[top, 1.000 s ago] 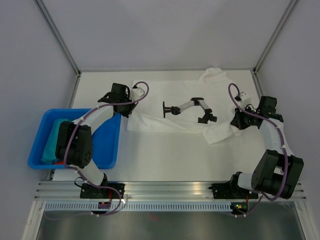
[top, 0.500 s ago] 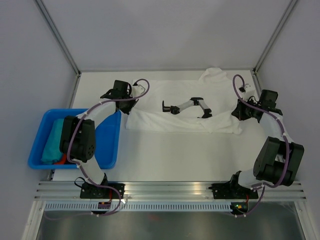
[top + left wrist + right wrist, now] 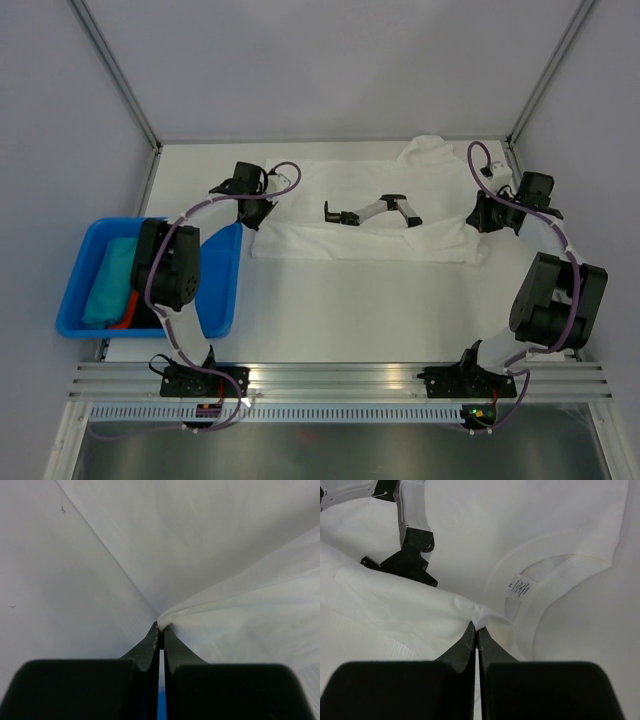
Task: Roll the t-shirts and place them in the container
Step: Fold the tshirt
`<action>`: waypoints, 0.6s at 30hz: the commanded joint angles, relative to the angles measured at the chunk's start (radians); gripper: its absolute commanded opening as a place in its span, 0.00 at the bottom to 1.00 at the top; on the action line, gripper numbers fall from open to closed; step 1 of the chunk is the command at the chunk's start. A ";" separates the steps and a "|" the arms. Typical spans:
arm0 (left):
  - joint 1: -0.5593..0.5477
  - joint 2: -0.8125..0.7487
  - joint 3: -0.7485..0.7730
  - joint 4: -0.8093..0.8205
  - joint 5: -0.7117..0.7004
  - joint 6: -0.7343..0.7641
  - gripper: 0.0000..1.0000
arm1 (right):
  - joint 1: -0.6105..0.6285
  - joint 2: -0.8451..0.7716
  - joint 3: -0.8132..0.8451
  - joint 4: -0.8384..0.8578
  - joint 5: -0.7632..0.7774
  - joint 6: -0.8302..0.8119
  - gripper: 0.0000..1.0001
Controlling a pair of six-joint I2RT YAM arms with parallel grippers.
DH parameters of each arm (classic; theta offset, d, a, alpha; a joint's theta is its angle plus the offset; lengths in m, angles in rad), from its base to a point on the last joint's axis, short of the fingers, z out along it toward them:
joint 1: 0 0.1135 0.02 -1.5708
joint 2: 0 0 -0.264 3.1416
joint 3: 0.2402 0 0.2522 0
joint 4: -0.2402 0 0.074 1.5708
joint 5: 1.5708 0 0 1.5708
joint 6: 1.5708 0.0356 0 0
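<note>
The white t-shirt [image 3: 370, 238] lies across the far half of the bench [image 3: 350, 310], its long axis running left to right and its collar at my right. My left fingers [image 3: 159, 631] are clamped on its left edge, and my right fingers [image 3: 477, 630] pinch a fold beside the neck label [image 3: 518, 587]. One sleeve reaches the back wall [image 3: 330, 70]. The near half of the bench is bare right of the bin (my roomiest side). At the left edge sits a blue bin [image 3: 70, 300] holding a teal cloth [image 3: 110, 280].
</note>
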 commanded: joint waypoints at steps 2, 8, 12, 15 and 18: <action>0.011 0.026 0.055 0.007 -0.064 -0.021 0.02 | -0.001 0.049 0.066 0.065 0.014 0.029 0.00; 0.009 0.049 0.057 0.007 -0.066 -0.026 0.02 | 0.010 0.070 0.040 0.118 0.031 0.047 0.00; 0.009 0.059 0.056 0.007 -0.061 -0.015 0.06 | 0.021 0.089 0.041 0.144 0.039 0.090 0.21; 0.009 0.063 0.062 0.007 -0.078 -0.016 0.23 | 0.025 0.110 0.058 0.146 0.078 0.150 0.37; 0.009 0.054 0.069 0.004 -0.089 -0.032 0.44 | 0.025 0.113 0.084 0.134 0.126 0.205 0.44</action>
